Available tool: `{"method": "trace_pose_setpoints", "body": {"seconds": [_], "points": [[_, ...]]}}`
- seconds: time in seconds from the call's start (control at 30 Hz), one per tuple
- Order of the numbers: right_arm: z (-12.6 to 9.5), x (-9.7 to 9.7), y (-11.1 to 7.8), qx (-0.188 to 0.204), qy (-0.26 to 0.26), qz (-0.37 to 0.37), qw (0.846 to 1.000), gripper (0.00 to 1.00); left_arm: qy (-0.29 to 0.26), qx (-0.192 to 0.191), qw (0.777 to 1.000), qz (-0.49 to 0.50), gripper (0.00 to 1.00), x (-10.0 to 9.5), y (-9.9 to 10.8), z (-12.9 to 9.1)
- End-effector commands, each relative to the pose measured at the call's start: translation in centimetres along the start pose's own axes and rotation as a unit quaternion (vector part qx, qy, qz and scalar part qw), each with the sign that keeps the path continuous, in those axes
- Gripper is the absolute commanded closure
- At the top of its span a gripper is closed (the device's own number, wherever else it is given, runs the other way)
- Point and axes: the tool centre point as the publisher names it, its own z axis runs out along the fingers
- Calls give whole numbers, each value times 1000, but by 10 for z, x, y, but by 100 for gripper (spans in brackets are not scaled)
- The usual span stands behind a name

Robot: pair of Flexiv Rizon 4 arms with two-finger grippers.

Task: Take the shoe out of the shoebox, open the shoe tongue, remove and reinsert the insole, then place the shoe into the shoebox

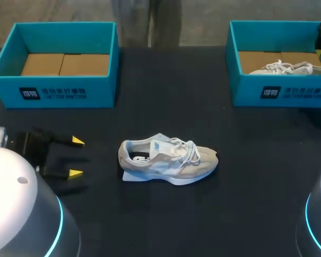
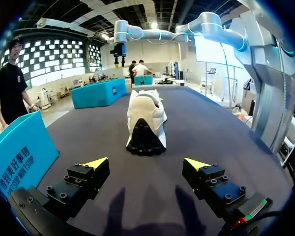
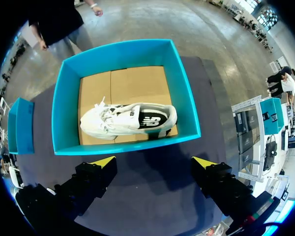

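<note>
At the far left of the dark surface [image 1: 166, 225] stands a teal shoebox [image 1: 101, 93] with only brown cardboard inside. At the near left, the left pincer [image 1: 76, 157] is wide open and holds nothing. The shoe [image 1: 168, 160] stands on its sole in the middle, with its heel toward this pincer, not touching it. At the far right, a second shoebox [image 1: 246, 91] holds another shoe [image 1: 289, 68]. The right pincer [image 3: 154, 162] hangs above this box, also wide open and empty.

The shoe [image 1: 168, 160] is beige-white, the left shoebox [image 1: 102, 91] teal (brown inside).
</note>
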Motion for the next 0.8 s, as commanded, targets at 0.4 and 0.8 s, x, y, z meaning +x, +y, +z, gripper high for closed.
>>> {"method": "trace_pose_setpoints", "body": {"seconds": [0.4,0.8], "points": [[0,0,-1,-1,0,0,1000,0,18,9,1000,-9,0,-23,0,49],[0,0,-1,-1,0,0,1000,0,49,32,998,-15,0,-21,-12,81]]}}
